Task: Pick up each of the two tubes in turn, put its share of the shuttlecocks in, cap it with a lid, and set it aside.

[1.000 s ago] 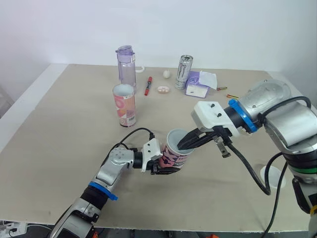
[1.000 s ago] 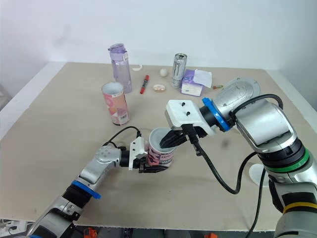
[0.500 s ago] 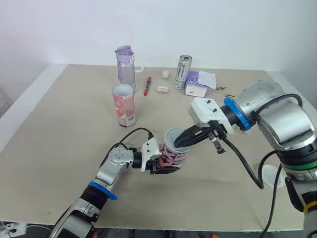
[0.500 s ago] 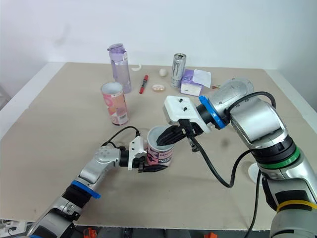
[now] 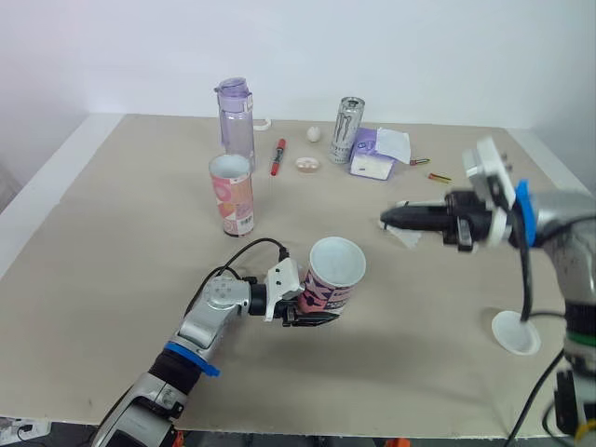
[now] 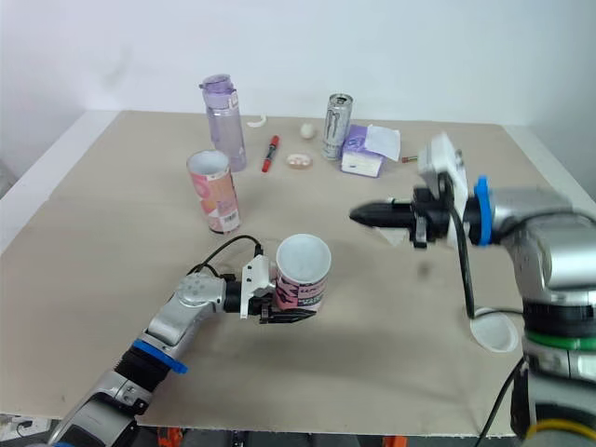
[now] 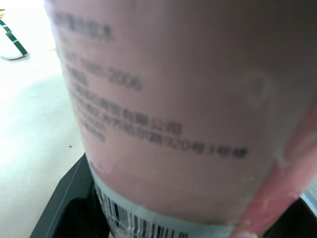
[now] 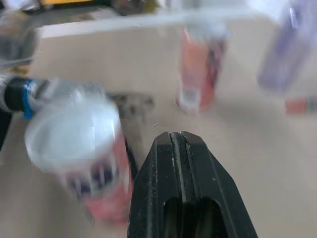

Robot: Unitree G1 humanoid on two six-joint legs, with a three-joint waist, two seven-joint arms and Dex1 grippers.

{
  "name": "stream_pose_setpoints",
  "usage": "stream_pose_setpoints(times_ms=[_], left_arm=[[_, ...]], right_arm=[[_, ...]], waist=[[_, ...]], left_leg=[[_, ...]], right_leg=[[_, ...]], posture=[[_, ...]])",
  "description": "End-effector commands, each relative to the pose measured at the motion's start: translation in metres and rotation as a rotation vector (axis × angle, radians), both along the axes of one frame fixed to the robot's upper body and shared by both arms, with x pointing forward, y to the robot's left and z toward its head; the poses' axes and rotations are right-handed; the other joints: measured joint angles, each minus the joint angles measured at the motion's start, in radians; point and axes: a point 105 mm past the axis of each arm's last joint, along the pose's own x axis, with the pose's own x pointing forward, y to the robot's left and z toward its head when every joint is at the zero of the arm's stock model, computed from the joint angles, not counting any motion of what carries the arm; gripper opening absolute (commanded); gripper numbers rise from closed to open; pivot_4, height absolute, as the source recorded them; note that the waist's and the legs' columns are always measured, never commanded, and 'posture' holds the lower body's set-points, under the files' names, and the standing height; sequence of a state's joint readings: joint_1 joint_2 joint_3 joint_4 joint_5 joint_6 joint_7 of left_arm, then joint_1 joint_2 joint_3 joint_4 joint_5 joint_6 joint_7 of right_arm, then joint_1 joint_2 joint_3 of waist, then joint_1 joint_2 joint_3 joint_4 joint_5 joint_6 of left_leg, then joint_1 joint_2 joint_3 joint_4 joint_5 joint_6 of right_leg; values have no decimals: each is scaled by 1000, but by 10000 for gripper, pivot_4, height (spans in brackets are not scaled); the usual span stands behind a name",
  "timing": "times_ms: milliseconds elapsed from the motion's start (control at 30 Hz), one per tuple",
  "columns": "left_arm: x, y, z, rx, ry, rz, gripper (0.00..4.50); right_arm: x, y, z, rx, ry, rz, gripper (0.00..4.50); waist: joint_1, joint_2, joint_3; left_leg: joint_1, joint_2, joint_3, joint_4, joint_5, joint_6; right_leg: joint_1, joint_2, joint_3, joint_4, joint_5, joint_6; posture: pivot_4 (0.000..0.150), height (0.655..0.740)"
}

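On the wide beige table (image 5: 112,242) the biggest change is at the right arm: half a sec. ago its right gripper (image 5: 386,222) was reaching into the mouth of the pink printed tube (image 5: 331,279), and now it has pulled well back toward the robot's right and hangs above the table, tip pointing at the tube from a distance. I judge that a drop into the tube is finished and the arm is free for the next item; whether shuttlecocks are inside I cannot tell, the mouth shows only white. The tube stands upright near the table centre, open end up, not capped yet. The second pink tube (image 5: 234,194) stands upright just in front of the tall violet plastic bottle (image 5: 237,123), untouched. The white round lid (image 5: 515,332) lies flat near the front-right edge, apart from both tubes; prob. it is needed soon. Jaws: the left gripper (image 5: 315,315) is clenched around the lower part of the upright tube, w/ black fingers on both sides. The right one has its fingers pressed together, no gap, holding nothing.
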State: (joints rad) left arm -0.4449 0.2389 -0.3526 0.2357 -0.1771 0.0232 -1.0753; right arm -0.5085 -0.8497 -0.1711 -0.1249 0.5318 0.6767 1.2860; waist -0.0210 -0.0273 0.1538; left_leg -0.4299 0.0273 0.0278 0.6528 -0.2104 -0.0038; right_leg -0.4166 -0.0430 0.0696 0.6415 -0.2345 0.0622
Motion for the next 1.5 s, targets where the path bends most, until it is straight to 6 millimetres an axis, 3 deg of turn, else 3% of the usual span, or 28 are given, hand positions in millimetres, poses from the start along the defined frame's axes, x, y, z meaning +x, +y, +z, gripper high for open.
stream_pose_setpoints(times_ms=[33, 267, 300, 400, 433, 600, 633, 933, 1233, 1500], left_arm=[[8, 14, -11, 48, 46, 62, 29157], [9, 15, -8, 49, 41, 54, 29157], [9, 15, -7, 49, 33, 53, 29157], [9, 16, -6, 43, 15, 50, 38981], [9, 16, -5, 35, 9, 50, 44266], [8, 15, -1, 16, -10, 44, 45000], [8, 16, 0, 14, -14, 44, 45000], [-3, 38, 14, 9, -65, 20, 45000], [-12, 60, 29, 4, -76, 36, 45000], [-22, 76, 37, 12, -56, 42, 45000]], right_arm=[[-9, -5, -16, -25, -122, -39, 418], [-21, -1, -62, -50, -107, -25, 418], [-24, 0, -66, -56, -99, -12, 3300], [-31, 1, -76, -79, -79, 30, 12133], [-32, 2, -78, -76, -73, 37, 17919], [-36, 9, -82, -75, -64, 85, 40135], [-38, 12, -83, -71, -61, 98, 42707], [-41, 37, -86, -27, -49, 175, 42707], [-32, 65, -105, -1, -101, 217, 42707], [-24, 75, -114, 4, -132, 223, 42707]], waist=[[0, 0, 0], [-3, 2, 2], [-3, 2, 2], [-3, 2, 2], [-3, 2, 2], [-3, 2, 2], [-3, 2, 2], [-2, 2, 3], [-1, 0, 4], [0, 0, 4]], left_leg=[[0, 1, -1, 0, 0, 0], [4, 2, -3, 1, 1, 0], [4, 2, -3, 1, 1, 0], [4, 2, -2, 0, 1, 0], [4, 2, -2, 0, 1, 0], [3, 2, -2, 0, 1, 0], [3, 2, -2, 0, 1, 0], [3, 4, -3, -2, 1, 0], [2, 3, -3, -1, 1, 0], [2, 4, -3, -1, 1, -1]], right_leg=[[1, 3, 0, 0, 0, 0], [1, 8, 3, 1, 5, -3], [1, 8, 3, 1, 5, -3], [1, 8, 3, 1, 4, -3], [1, 9, 4, 1, 4, -3], [1, 9, 4, 1, 3, -2], [1, 9, 4, 1, 2, -2], [0, 11, 4, 1, 2, -3], [0, 10, 5, 1, 1, -2], [0, 10, 5, 2, 0, -2]], posture=[[1500, 7400], [1500, 7400], [1500, 7400], [1500, 7400], [1500, 7400], [1500, 7400], [1500, 7400], [1500, 7400], [1500, 7400], [1500, 7400]])
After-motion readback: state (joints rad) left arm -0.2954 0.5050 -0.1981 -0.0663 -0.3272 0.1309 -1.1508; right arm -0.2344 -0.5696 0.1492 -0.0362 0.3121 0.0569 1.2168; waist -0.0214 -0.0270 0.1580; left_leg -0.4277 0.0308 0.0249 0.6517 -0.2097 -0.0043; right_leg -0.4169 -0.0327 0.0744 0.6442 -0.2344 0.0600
